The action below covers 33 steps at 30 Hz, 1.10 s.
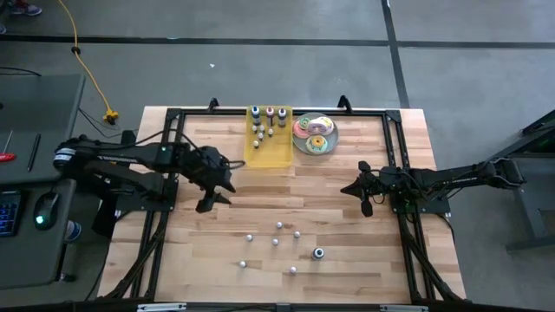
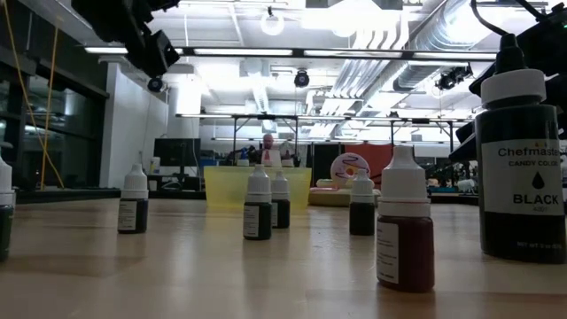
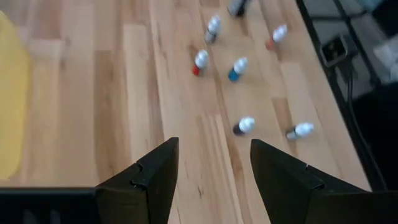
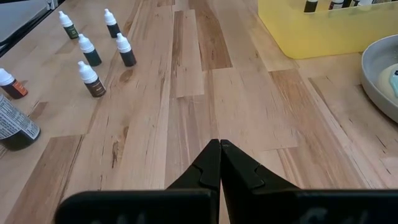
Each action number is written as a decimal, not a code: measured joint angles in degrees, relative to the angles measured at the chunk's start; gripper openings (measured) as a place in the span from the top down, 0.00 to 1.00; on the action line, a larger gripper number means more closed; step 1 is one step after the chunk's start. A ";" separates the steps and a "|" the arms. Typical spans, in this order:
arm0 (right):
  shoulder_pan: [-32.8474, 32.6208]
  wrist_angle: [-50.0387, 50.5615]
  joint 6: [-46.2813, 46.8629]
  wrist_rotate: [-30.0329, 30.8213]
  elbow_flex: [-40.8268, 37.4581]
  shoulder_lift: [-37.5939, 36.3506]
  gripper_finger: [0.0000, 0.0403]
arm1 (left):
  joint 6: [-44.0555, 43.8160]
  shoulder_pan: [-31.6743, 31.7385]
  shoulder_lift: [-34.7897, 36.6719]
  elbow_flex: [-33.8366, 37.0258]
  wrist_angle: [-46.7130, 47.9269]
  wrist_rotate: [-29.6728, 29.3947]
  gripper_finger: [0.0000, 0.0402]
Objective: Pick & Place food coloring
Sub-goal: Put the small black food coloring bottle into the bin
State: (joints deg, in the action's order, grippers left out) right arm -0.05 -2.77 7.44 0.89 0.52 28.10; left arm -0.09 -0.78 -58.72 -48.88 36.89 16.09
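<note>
High view: loose food coloring bottles (image 1: 277, 240) stand upright at the table's (image 1: 347, 269) 6 o'clock, more in the yellow tray (image 1: 269, 149) at 12.

Low view: a black-labelled bottle (image 2: 521, 168) is cut off at 3 o'clock.

Left wrist view: the left gripper (image 3: 213, 163) is spread, empty.

Right wrist view: the right gripper (image 4: 220, 163) is pinched closed, empty.

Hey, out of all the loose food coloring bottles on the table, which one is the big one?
The black bottle labelled Chefmaster Candy Color Black. It is far wider and taller than the small dropper bottles around it, and stands at the group's edge on the right arm's side.

Small white-capped food coloring bottles (image 1: 277, 241), upright, scattered
</note>
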 joint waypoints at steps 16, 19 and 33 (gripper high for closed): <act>-0.01 -0.06 0.00 0.00 0.00 0.01 1.00 | 1.39 -11.13 -15.11 -0.20 -4.52 -11.51 0.52; 0.01 0.09 0.00 -0.01 0.01 -0.01 1.00 | 1.89 -12.71 -17.48 -0.97 -4.28 -13.47 0.52; 0.00 0.03 0.00 -0.01 0.01 -0.01 1.00 | -4.63 -17.20 -30.12 -9.20 -3.72 -16.50 0.52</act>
State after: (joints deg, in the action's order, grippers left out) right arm -0.05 -2.74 7.44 0.87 0.53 28.10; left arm -4.71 -17.98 -88.84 -58.08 33.17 -0.41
